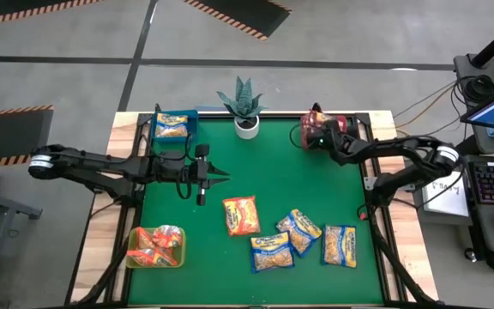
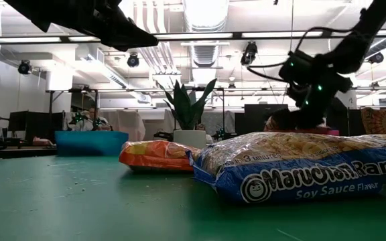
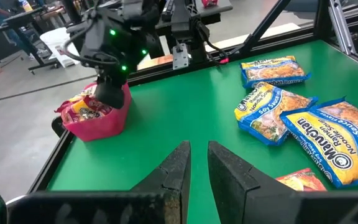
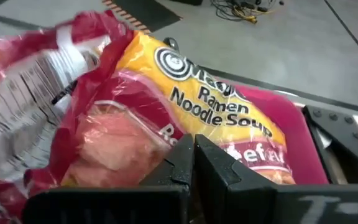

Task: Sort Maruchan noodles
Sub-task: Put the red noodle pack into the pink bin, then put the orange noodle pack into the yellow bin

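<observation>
On the green mat lie an orange noodle packet (image 1: pixel 241 215) and three blue-edged yellow packets (image 1: pixel 298 230) (image 1: pixel 271 252) (image 1: pixel 339 245). More packets sit in the blue bin (image 1: pixel 174 124) at far left, the yellow-green bin (image 1: pixel 155 247) at near left and the red bin (image 1: pixel 316 129) at far right. My right gripper (image 4: pixel 194 146) is shut, slanting down into the red bin onto a red and yellow packet (image 4: pixel 123 137). My left gripper (image 1: pixel 221 176) hovers over the mat's left middle; its fingers (image 3: pixel 182 162) show a narrow gap with nothing between them. My right gripper has its shut fingertips down on the flat face (image 4: pixel 166 134) of the top red and yellow packet in the red bin (image 3: pixel 104 124). It comes from above, slanting toward the table's far edge. The packet lies crumpled on the other packets in the bin.
A potted plant (image 1: pixel 245 107) stands at the mat's far edge between the blue and red bins. Bare green mat lies between the left gripper and the loose packets. Metal frame rails (image 1: pixel 371 184) run along the table's right side.
</observation>
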`<action>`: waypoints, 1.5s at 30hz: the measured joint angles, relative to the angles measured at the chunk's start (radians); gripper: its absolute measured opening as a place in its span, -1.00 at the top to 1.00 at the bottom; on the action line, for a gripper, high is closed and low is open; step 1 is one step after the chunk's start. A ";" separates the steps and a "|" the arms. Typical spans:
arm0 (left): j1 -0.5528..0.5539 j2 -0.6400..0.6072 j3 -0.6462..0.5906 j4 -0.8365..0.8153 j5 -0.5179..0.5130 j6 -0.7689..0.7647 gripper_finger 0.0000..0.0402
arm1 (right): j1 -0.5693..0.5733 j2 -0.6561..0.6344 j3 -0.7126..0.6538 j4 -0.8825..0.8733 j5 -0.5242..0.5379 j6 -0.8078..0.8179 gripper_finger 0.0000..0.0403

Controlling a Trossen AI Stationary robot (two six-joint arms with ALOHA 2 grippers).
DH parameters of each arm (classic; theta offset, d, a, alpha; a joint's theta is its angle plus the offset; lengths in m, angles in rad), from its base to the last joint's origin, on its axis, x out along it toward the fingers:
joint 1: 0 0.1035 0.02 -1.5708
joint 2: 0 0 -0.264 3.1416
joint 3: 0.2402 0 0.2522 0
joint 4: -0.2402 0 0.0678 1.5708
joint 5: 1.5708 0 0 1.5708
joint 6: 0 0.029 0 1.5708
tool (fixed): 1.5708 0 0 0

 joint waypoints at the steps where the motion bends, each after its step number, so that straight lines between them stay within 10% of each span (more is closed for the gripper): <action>1: 0.000 0.000 0.000 0.000 0.000 0.000 0.81 | 0.000 0.010 -0.014 0.024 0.002 -0.001 0.96; 15: 0.000 0.000 0.000 -0.002 0.000 -0.004 0.81 | -0.008 -0.076 0.117 0.076 -0.018 -0.201 0.96; 30: 0.000 0.000 0.000 -0.006 0.000 -0.009 0.81 | -0.013 0.260 0.112 0.230 -0.022 -0.113 0.96; 45: 0.000 0.027 0.000 -0.005 0.000 -0.126 0.81 | 0.135 -0.395 0.106 -0.203 -0.172 -0.068 0.96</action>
